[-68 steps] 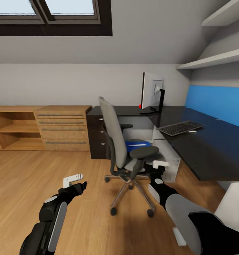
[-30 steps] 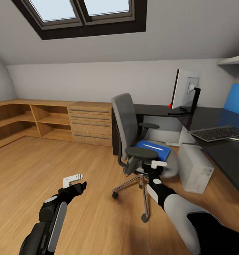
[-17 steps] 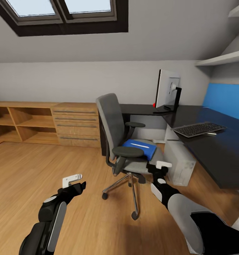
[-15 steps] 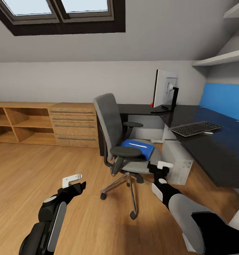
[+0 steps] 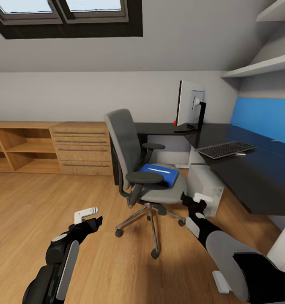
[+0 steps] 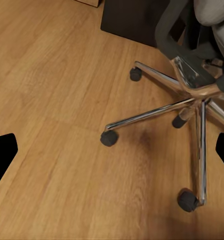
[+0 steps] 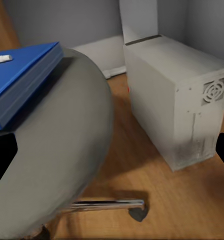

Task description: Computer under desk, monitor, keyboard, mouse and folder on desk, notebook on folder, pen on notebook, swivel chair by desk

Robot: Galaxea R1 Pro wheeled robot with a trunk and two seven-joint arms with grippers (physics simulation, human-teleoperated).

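Both arms reach forward and low over the wooden floor [image 5: 41, 198]. The left tool [image 5: 88, 213] hangs at about 7 o'clock from the swivel chair [image 5: 136, 162], its pale fingers spread and empty; its wrist view looks down on the chrome star base [image 6: 191, 95] and castors. The right arm stretches toward the seat's front edge, and the right tool [image 5: 197, 200] sits close to the seat, between it and the computer [image 5: 204, 185]; its fingers stand apart, gripping nothing, and whether they touch the seat I cannot tell. The folder [image 5: 158, 174] lies on the seat with the pen [image 5: 158, 170] on top. At 2 o'clock from the chair, the bench [image 5: 244, 169] carries the monitor [image 5: 189, 105] and the keyboard [image 5: 225, 149]; the computer stands on the floor beneath it.
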